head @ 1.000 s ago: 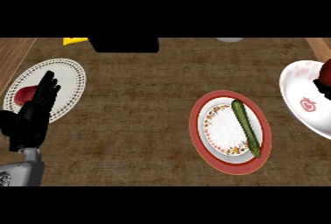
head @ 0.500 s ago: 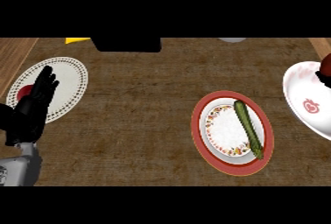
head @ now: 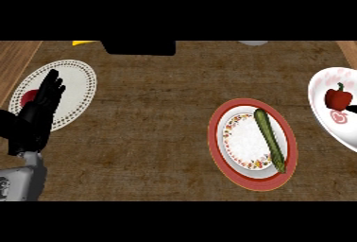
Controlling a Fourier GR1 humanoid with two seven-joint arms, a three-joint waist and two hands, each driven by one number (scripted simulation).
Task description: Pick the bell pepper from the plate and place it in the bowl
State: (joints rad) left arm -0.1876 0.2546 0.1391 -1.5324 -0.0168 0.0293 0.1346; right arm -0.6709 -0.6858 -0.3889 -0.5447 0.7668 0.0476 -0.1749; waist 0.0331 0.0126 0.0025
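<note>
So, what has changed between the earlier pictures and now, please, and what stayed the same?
The left hand, open, slid a little further away over the dotted plate. At the right edge, the dark shape gave way to a red bell pepper lying uncovered in the white dish. The red-rimmed plate with its green vegetable stayed put.

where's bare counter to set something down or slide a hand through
Widest bare patch: the counter between the dotted white plate under the left hand and the red-rimmed plate. A smaller patch lies right of the black block, above that plate. Crowded: the narrow gap between it and the white dish holding the bell pepper.
</note>
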